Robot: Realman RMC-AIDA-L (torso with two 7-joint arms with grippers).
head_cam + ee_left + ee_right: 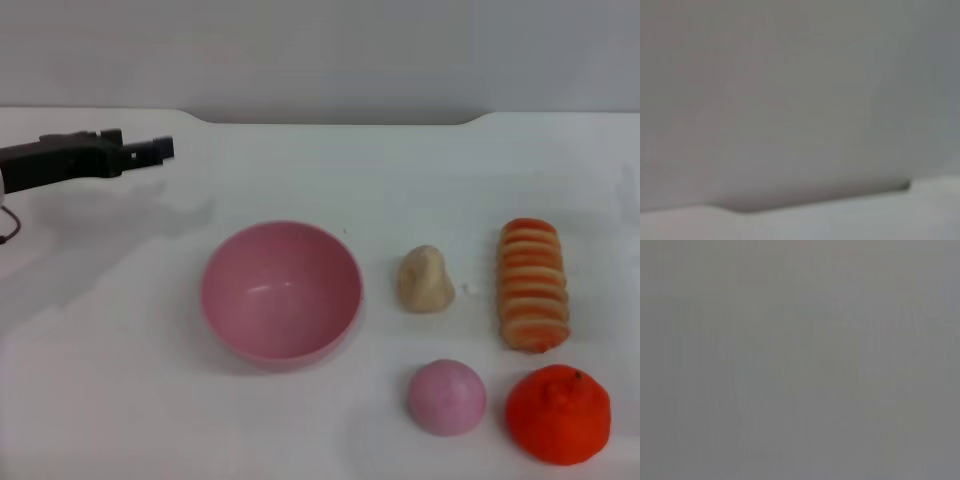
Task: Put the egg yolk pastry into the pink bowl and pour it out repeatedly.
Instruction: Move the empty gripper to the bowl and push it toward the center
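Pale beige, lumpy egg yolk pastry (426, 281) sits on the white table (300, 170), just right of the empty glossy pink bowl (281, 291), handy for loading. The left gripper (150, 150) hovers far left; whether its fingers are apart I cannot tell. The right gripper is unseen.

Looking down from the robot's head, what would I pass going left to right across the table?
Left tool → pink bowl → egg yolk pastry → ridged bread roll. The pink ball and orange fruit overlap those in the order.
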